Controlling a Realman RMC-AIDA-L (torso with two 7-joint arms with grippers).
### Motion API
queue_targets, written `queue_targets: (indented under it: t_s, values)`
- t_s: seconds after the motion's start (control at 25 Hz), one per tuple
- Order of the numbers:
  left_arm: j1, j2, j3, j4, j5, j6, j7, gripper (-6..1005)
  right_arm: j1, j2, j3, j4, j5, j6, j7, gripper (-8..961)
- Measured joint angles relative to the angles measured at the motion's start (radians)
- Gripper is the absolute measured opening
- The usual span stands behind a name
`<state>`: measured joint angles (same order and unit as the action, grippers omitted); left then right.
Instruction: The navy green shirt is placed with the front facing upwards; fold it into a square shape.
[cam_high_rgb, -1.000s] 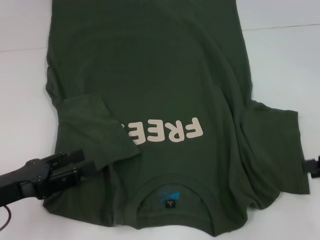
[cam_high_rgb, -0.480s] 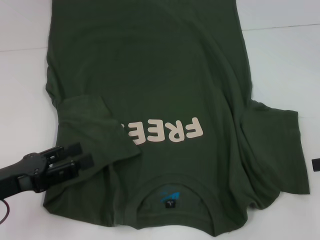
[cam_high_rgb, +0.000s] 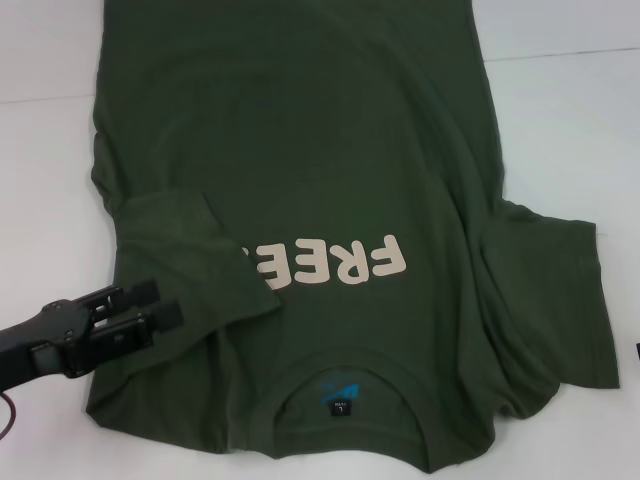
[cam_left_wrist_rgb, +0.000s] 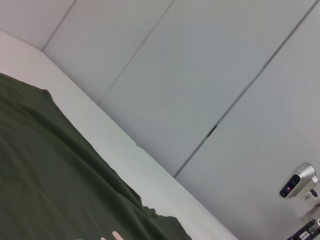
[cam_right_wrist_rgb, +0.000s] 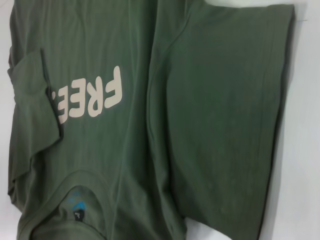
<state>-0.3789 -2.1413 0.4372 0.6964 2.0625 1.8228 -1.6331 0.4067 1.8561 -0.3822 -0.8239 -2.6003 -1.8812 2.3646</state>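
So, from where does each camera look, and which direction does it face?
Head view: above, facing forward and down on the navy green shirt; the left pincer shows, open.
Left wrist view: low at the shirt's edge, tilted up toward the wall panels; no pincer shows.
Right wrist view: above the unfolded sleeve; no pincer shows.
Head and right wrist views share the FREE lettering.

White table (cam_high_rgb: 560, 110) under navy green shirt (cam_high_rgb: 300, 130)

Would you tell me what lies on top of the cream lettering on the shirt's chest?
The folded-in sleeve of the navy green shirt lies over the end of the cream lettering. "FREE" shows, the last E partly covered; anything beyond it is hidden. The left gripper is beside that sleeve.
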Motion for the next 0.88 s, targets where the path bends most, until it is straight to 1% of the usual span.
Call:
queue_targets:
  t_s: [0.16,0.6,0.88]
  values:
    - [0.000,0.000,0.000,0.000,0.000,-0.007,-0.003,777,0.000,0.005,-0.010,0.003,-0.001,0.014,0.007,607]
    - [0.002,0.000,0.000,0.000,0.001,-0.024,-0.010,778,0.003,0.009,-0.026,0.031,-0.012,0.047,0.016,609]
    - [0.001,0.000,0.000,0.000,0.001,-0.025,-0.011,777,0.009,0.020,-0.044,0.035,-0.012,0.076,0.022,608]
